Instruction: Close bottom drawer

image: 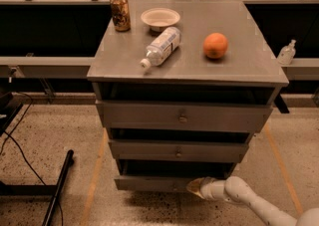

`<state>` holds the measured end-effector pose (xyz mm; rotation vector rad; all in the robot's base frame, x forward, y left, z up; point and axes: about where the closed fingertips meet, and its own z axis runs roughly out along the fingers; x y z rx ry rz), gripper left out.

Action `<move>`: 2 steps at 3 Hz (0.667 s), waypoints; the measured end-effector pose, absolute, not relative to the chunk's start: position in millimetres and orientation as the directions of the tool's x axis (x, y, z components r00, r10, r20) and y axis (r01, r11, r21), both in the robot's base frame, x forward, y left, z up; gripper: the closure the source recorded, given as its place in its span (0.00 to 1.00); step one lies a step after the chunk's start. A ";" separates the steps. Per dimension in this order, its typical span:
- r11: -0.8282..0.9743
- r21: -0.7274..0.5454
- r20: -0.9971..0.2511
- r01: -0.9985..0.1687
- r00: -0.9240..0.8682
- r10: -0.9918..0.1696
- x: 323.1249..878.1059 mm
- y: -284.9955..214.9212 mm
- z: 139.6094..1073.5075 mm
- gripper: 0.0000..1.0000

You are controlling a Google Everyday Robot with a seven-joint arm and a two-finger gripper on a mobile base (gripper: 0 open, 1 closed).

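Note:
The grey cabinet has three drawers. The bottom drawer is the lowest, with a narrow flat grey front, and it stands pulled out a little with a dark gap above it. My gripper is at the end of a white arm coming in from the lower right. Its tip is against the right part of the bottom drawer's front. The middle drawer and the top drawer with its brass knob sit above it.
On the cabinet top lie a can, a white bowl, a plastic bottle on its side and an orange. A black bar and cables lie on the floor at the left. A shelf rail runs behind.

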<state>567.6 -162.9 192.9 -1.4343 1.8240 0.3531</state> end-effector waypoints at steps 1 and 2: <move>0.326 -0.237 -0.711 -0.915 -0.066 -0.700 567.6 -162.9 192.9 1.00; 0.343 -0.237 -0.718 -0.909 -0.074 -0.692 580.3 -163.6 196.4 1.00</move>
